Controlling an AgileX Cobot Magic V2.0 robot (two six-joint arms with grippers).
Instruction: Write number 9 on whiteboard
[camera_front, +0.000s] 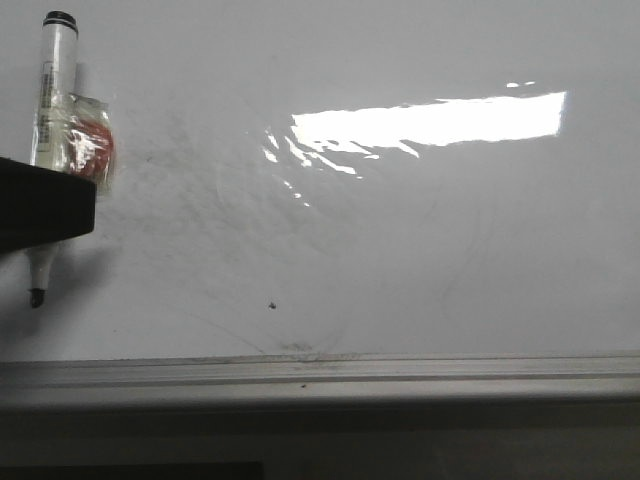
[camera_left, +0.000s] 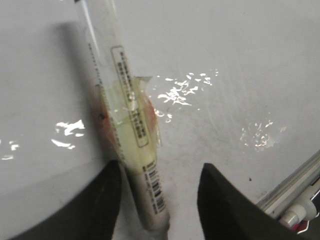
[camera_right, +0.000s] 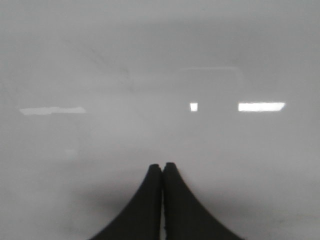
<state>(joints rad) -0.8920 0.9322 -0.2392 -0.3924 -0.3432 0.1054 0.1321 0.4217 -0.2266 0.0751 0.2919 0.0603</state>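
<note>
Over the whiteboard (camera_front: 400, 250), far to the left of its bright band of glare, a marker (camera_front: 50, 100) hangs tip-down with its black nib (camera_front: 37, 297) poised just at the glossy surface, its own shadow close beside it — a stance that suits drawing, though no number 9 is yet visible anywhere on the board. Only faint grey smudges and a tiny dark speck (camera_front: 273, 304) mark the white, with the pale frame strip (camera_front: 320, 372) running along the near edge. The left tool (camera_left: 160, 200) reaches in as a dark block at the left edge of the front view; the wrist view shows the marker lying against one finger (camera_left: 107, 205) while the other stands apart, so whether the pen is truly clamped cannot be told. A wad of clear tape over something red (camera_front: 90, 145) wraps the barrel, probably to thicken it for a surer hold. The right tool (camera_right: 162, 170) hovers over bare board, fingers pressed together and holding nothing, apparently kept clear of the writing area. Judging by the blank surface, the first stroke has not begun.
</note>
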